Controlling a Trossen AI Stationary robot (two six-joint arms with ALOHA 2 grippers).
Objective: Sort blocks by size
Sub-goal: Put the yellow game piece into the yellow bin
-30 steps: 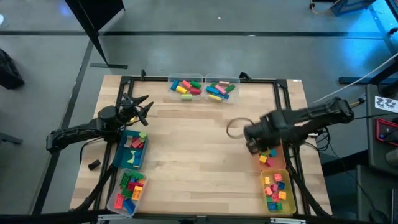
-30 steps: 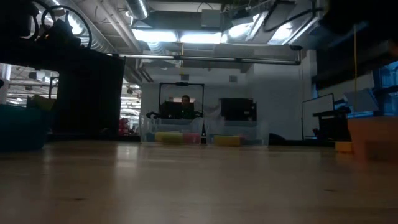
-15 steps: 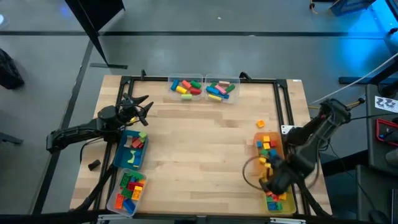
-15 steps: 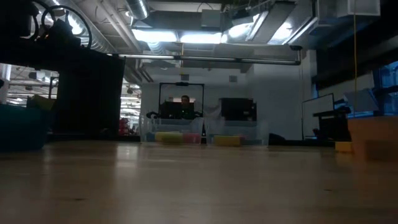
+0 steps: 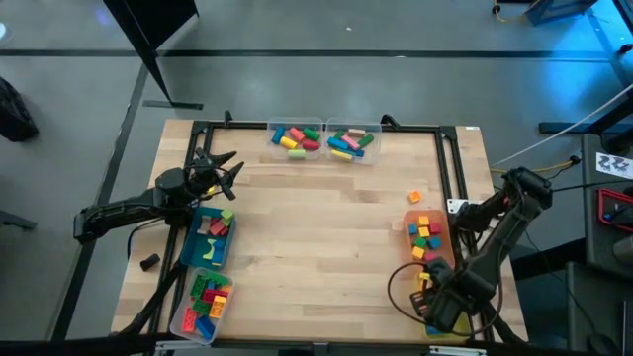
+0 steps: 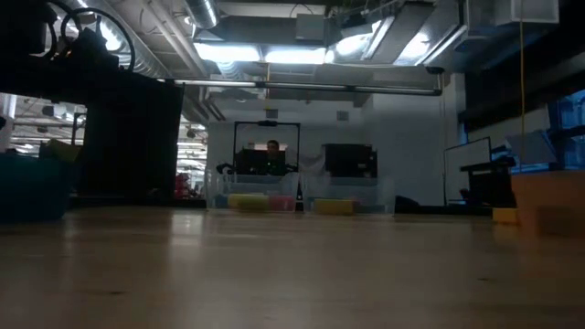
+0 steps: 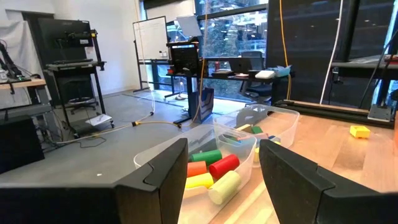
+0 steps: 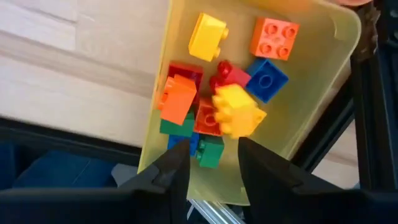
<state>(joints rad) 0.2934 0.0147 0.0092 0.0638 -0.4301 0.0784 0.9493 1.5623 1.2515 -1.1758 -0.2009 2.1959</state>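
Observation:
My right gripper is open above the yellow bin at the table's near right corner. In the bin lie red, orange, blue, green and yellow blocks. A yellow block lies on top of them just beyond my fingertips, apart from them. My left gripper is open and empty at the table's far left, facing the clear bins. One small orange block lies loose on the table beyond the orange bin.
Two clear bins of blocks stand at the far edge. A blue bin and a clear bin with blocks stand at the near left. A black frame edges the table. The bare wood is in the middle.
My right gripper has gone from the middle right of the table, past the orange bin, toward the near edge, and now hangs over the yellow bin. The orange bin and the loose orange block beyond it have come into sight.

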